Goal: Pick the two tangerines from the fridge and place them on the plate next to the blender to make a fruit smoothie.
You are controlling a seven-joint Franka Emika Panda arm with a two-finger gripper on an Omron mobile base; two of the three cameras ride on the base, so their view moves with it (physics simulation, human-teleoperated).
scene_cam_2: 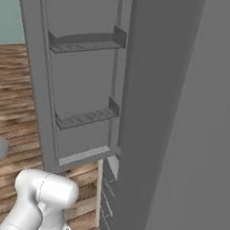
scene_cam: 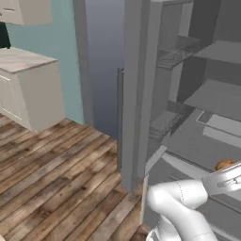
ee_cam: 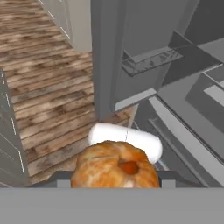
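Gripper (ee_cam: 115, 183) pinching a bread bun (ee_cam: 114, 166) between its two fingertips, held out in front of the open fridge (scene_cam: 188, 89). Beyond it, grey door shelves (ee_cam: 151, 61), wooden floor (scene_cam: 52, 164) and a beige cupboard (scene_cam: 28, 89) well apart.

The fridge (scene_cam: 188, 84) stands open on the wooden plank floor (scene_cam: 61, 164), its grey shelves stacked one above another inside; a bread bun (scene_cam: 224, 164) shows at the level of a lower shelf, partly hidden by the arm, contact unclear; the open door (scene_cam_2: 80, 78) carries two narrow racks, one above the other; a beige cabinet with a pale countertop (scene_cam: 21, 59) also rests on the floor, well apart from the fridge.
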